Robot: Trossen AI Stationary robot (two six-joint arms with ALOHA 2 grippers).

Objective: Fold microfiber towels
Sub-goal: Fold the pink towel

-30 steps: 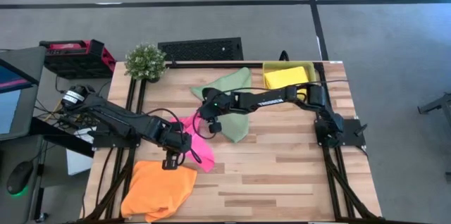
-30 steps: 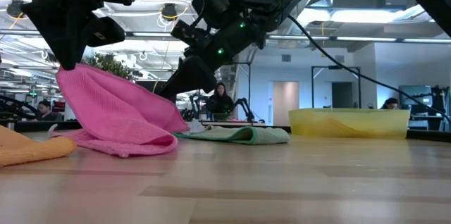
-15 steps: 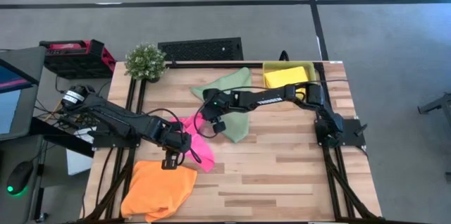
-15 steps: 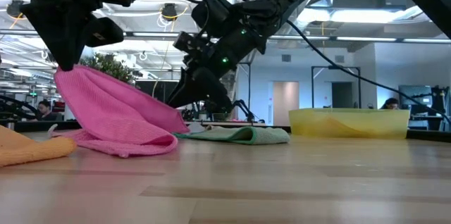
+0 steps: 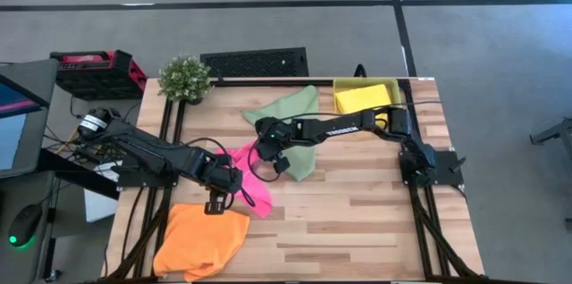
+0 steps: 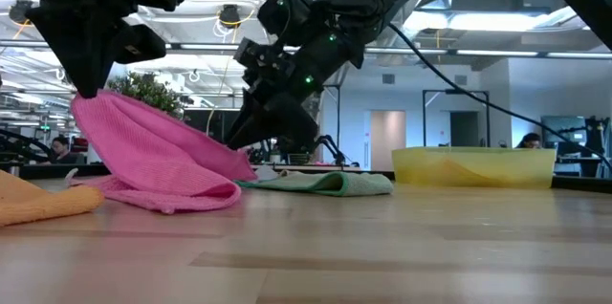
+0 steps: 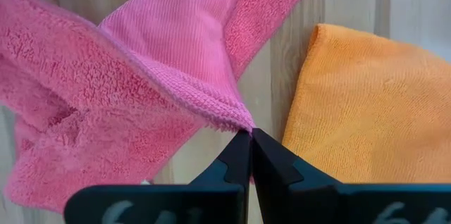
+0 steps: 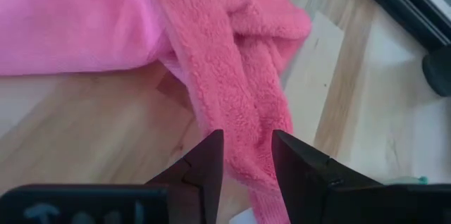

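On the pale wooden table (image 5: pixel 357 221), the orange towel (image 5: pixel 201 241) lies crumpled at the near left corner. Just behind it, the left gripper (image 7: pixel 249 137) has its jaws pinched shut on a corner of the pink towel (image 5: pixel 253 179), lifting it. The right gripper (image 8: pixel 246 155), jaws parted, seemingly straddles the towel's far end. Farther back lie the green towel (image 5: pixel 290 110) and the yellow towel (image 5: pixel 362 98) in a tray (image 6: pixel 473 165). A potted plant (image 5: pixel 184 78) stands at the far left corner; an office with a seated person (image 6: pixel 299 137) lies beyond.
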